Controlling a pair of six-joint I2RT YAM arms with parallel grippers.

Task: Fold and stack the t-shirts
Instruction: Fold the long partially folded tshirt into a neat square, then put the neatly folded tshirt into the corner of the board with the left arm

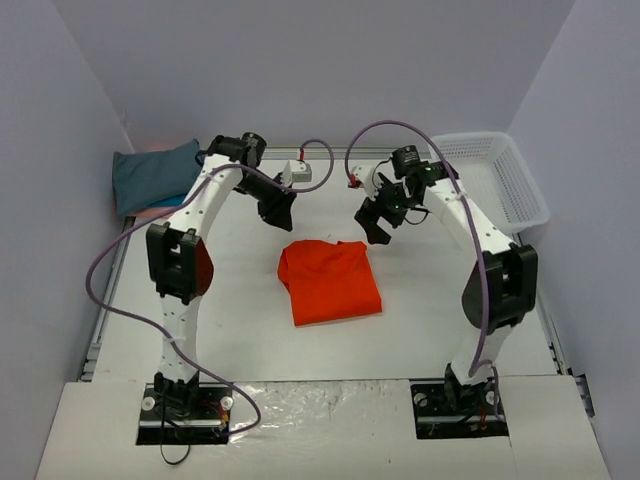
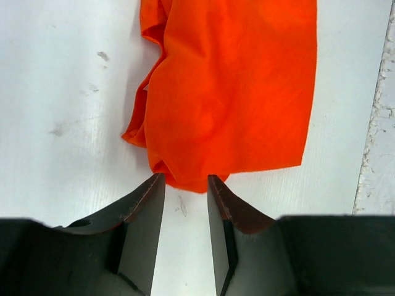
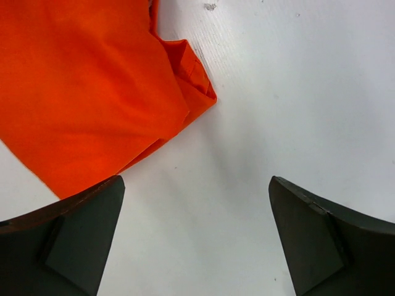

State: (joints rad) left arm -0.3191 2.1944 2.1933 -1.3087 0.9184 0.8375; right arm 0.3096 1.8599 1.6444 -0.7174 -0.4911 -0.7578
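Note:
The bright orange t-shirt (image 1: 328,280) lies folded into a rough rectangle at the middle of the white table. My left gripper (image 1: 278,207) hovers just beyond its far left corner. In the left wrist view the jaws (image 2: 185,180) stand a little apart with nothing between them, and the shirt's (image 2: 234,92) bunched corner is right at the fingertips. My right gripper (image 1: 378,228) hovers beyond the far right corner, jaws wide open and empty (image 3: 196,180), with the shirt's (image 3: 80,92) corner ahead and to the left. A folded dark grey-teal t-shirt (image 1: 152,172) tops a stack at the back left, with pink and blue edges (image 1: 150,212) showing beneath.
A white plastic mesh basket (image 1: 497,175) stands at the back right. A small grey-white camera housing sits on my left gripper. Purple cables loop over both arms. The table's raised rims run along the left and right sides.

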